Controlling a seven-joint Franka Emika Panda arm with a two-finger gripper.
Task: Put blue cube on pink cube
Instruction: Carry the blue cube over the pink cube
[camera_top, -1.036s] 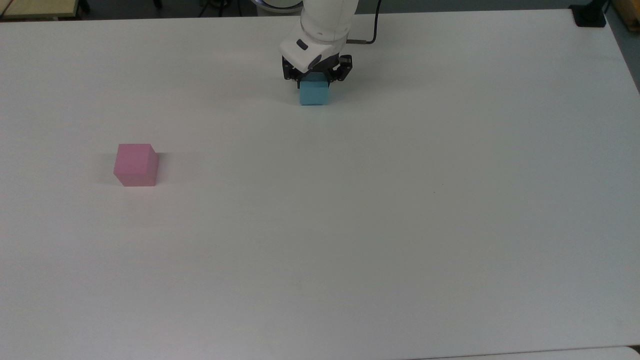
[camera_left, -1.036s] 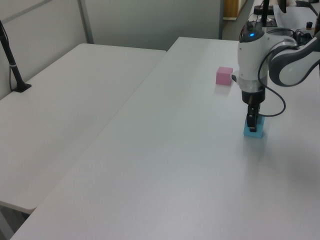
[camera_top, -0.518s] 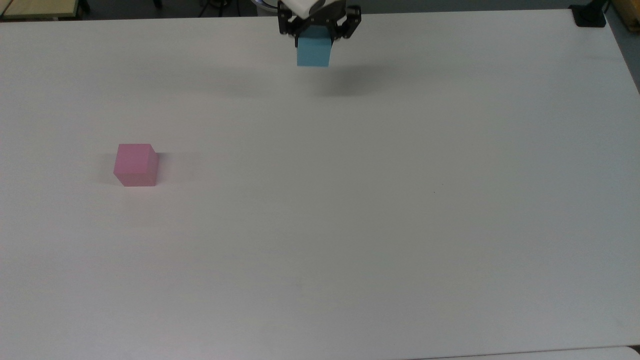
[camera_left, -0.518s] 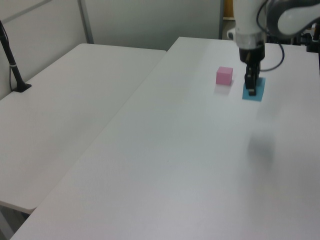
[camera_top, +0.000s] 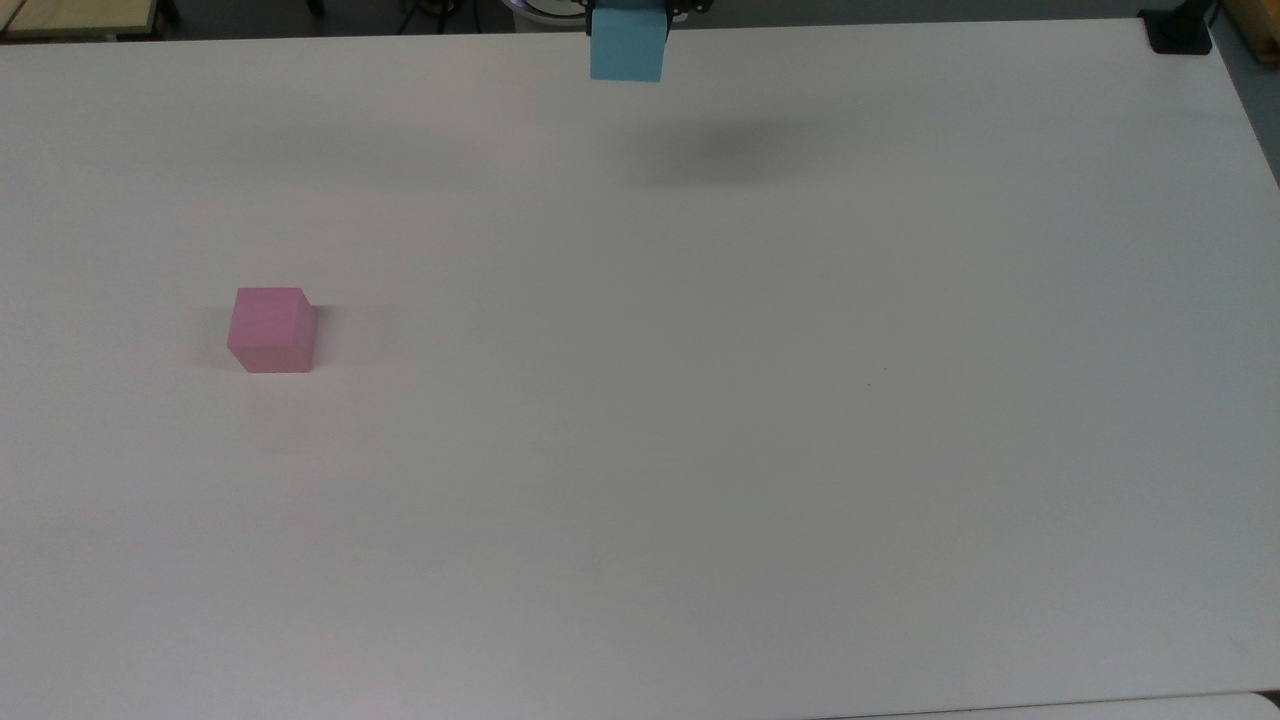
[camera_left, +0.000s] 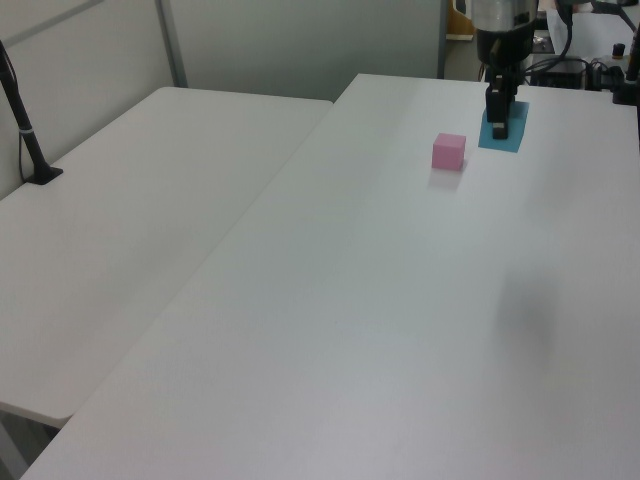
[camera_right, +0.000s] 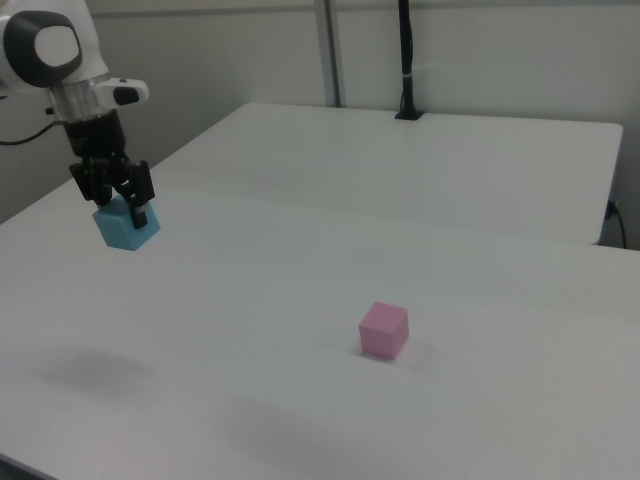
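Note:
The blue cube (camera_top: 627, 45) hangs high above the white table (camera_top: 700, 400), held between the black fingers of my gripper (camera_right: 120, 212), which is shut on it. In the left view the blue cube (camera_left: 506, 128) is under the gripper (camera_left: 500, 118), and in the right view the blue cube (camera_right: 124, 226) is well clear of the tabletop. The pink cube (camera_top: 272, 329) rests on the table at the top view's left, far from the gripper. The same pink cube (camera_left: 448, 151) (camera_right: 384, 330) stands alone in the side views.
A black post base (camera_top: 1180, 30) sits at the table's far right corner in the top view. A second white table (camera_left: 130, 240) adjoins on the left view's left, with a black pole (camera_left: 25, 130) on it.
The gripper has lifted the blue cube off the table and kept rising, moving toward the top edge of the top view. The pink cube has not moved.

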